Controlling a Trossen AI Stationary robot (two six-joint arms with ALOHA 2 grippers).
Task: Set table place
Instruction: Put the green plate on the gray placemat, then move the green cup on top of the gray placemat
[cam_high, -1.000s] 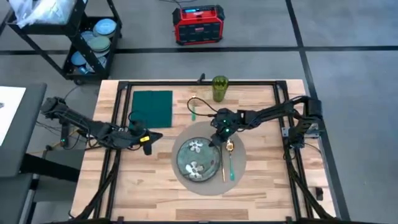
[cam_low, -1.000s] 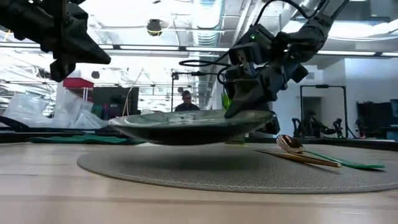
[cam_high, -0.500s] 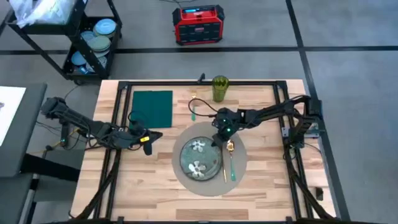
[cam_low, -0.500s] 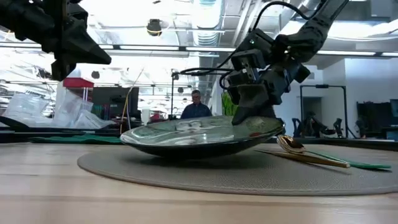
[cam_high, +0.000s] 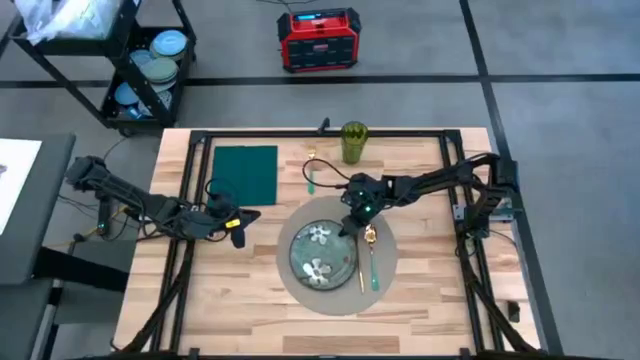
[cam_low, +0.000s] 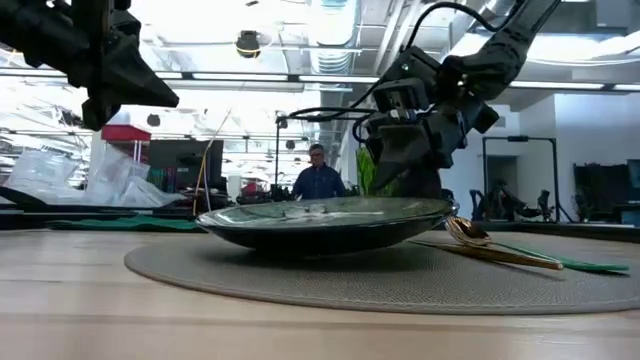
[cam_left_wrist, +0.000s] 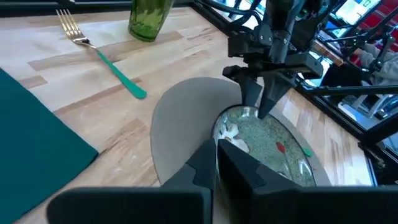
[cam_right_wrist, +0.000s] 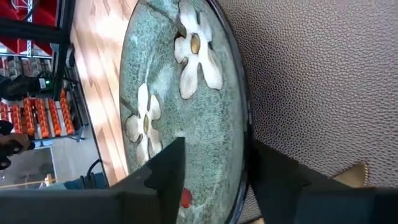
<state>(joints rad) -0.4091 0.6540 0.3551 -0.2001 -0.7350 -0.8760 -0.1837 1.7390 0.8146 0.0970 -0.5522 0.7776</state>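
Straddling the floral plate's (cam_high: 321, 257) rim, the right gripper (cam_high: 349, 224) stands parted, the plate flat on the round grey placemat (cam_high: 384, 270) mid-table (cam_high: 430, 310). Spoon (cam_high: 369, 250) placed; fork (cam_high: 311, 176), napkin (cam_high: 245, 172) and green glass (cam_high: 353, 141) remain outside. Left gripper (cam_high: 236, 222) waits closed; open wood surrounds.

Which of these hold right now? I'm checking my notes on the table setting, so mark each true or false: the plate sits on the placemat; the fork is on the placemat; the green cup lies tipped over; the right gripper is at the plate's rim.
1. The plate sits on the placemat. True.
2. The fork is on the placemat. False: it lies on the bare table, beyond the mat.
3. The green cup lies tipped over. False: it stands upright.
4. The right gripper is at the plate's rim. True; its fingers are open astride it.
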